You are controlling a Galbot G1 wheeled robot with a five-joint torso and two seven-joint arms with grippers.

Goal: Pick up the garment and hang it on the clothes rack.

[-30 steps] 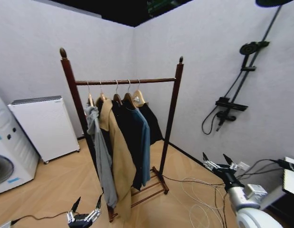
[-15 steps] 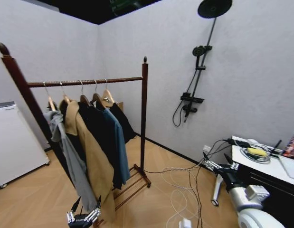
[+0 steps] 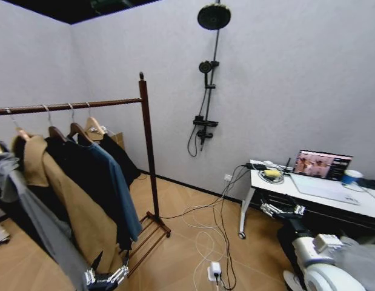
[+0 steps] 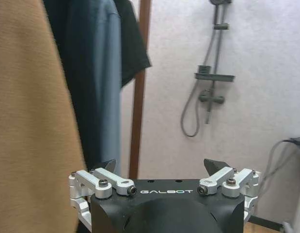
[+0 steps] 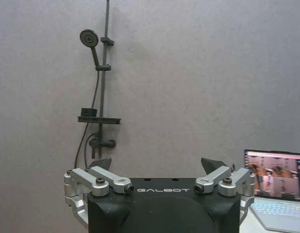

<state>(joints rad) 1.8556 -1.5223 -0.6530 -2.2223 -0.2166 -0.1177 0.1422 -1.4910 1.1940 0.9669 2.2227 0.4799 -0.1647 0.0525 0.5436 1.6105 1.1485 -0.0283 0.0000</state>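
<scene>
Found the black top (image 3: pixel 122 162) already on its pale hanger (image 3: pixel 96 125), last in the row on the clothes rack (image 3: pixel 146 151), just beside the post and partly tucked behind the blue coat (image 3: pixel 117 188). Carried nothing in either arm. Held the left gripper (image 3: pixel 106 273) low in front of the tan coat (image 3: pixel 66 206), fingers spread wide and empty. Held the right gripper (image 3: pixel 281 211) low near the desk (image 3: pixel 357 203), likewise spread and bare, probably parked so both stayed clear of the hanging clothes. From the left wrist, saw the top's sleeve (image 4: pixel 133 43) against the post (image 4: pixel 139 97). Lost the rack's far end and second post past the picture edge. Could make out the hanger's hook on the bar, and part of the low shelf behind the coats.
</scene>
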